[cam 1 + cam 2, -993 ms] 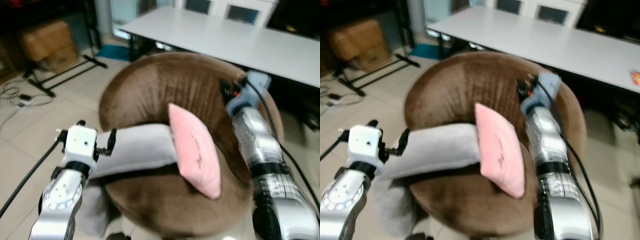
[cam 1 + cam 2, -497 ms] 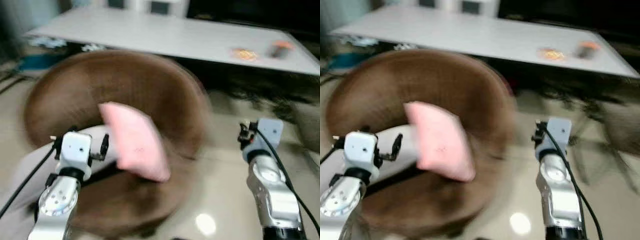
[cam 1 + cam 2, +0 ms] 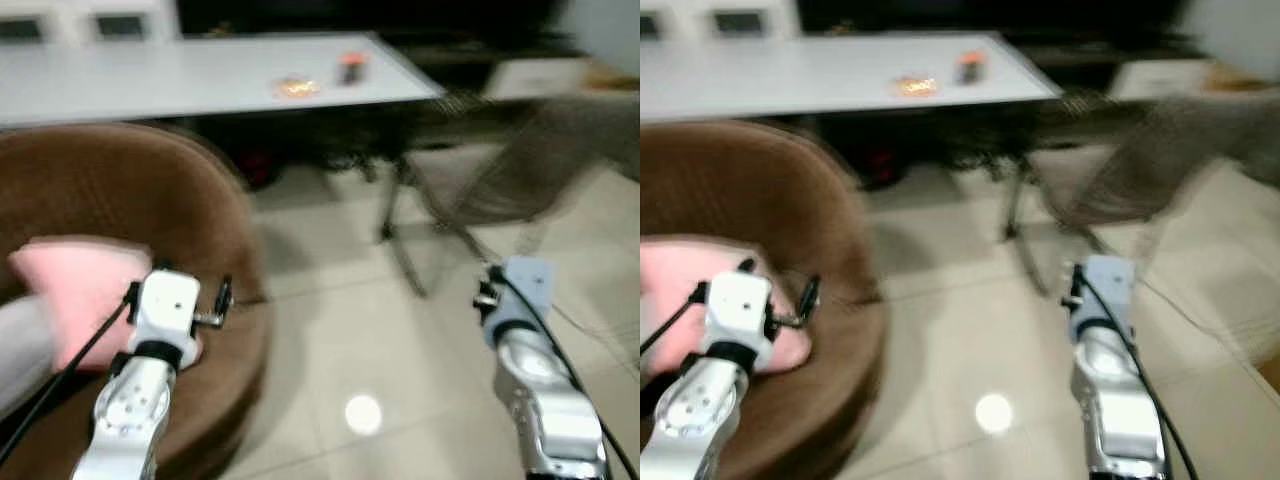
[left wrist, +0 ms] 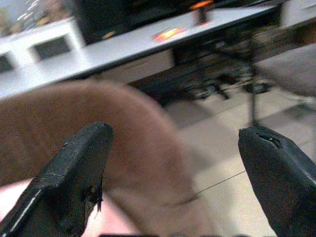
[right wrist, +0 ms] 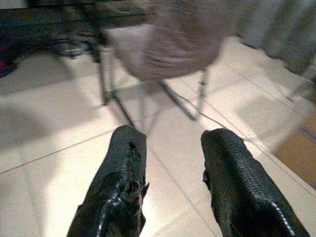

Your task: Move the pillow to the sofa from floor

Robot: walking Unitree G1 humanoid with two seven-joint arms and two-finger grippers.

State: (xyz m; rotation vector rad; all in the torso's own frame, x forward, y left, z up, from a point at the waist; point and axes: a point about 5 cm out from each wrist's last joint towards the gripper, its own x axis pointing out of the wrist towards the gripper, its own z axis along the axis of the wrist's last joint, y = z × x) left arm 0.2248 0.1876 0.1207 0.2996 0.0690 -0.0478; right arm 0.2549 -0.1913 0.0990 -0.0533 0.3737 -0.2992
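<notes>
- Left pincer [image 4: 173, 163]: fingers spread wide apart, holding nothing; it hovers by the edge of the brown round sofa [image 3: 150, 200], just beside the pink pillow [image 3: 80, 295]
- Right pincer [image 5: 173, 173]: fingers parted with a clear gap, holding nothing, held over the pale tiled floor [image 3: 340, 340] well apart from the sofa, pointing toward a grey chair on thin metal legs [image 5: 168, 44]
- Pink pillow lies on the sofa seat, off the floor, leaning toward the sofa's back; a grey cushion [image 3: 20, 345] sits touching it at the frame edge
- Judgement: the pillow looks delivered, so the step in hand is clearing away from the sofa. Doing it well calls for keeping the left fingers wide so they do not snag the pillow, drawing the arm away from the sofa rim without brushing it, and keeping the right arm tucked so it does not sweep into the chair legs. Both head views are heavily blurred, so any further move is better made once the picture steadies
- White table [image 3: 200, 75] stands behind the sofa, carrying a small orange item [image 3: 295, 88] and a small dark-and-orange container [image 3: 350, 68]; both too blurred to identify
- Writing: no brand, label or text can be read anywhere; blur defeats it
</notes>
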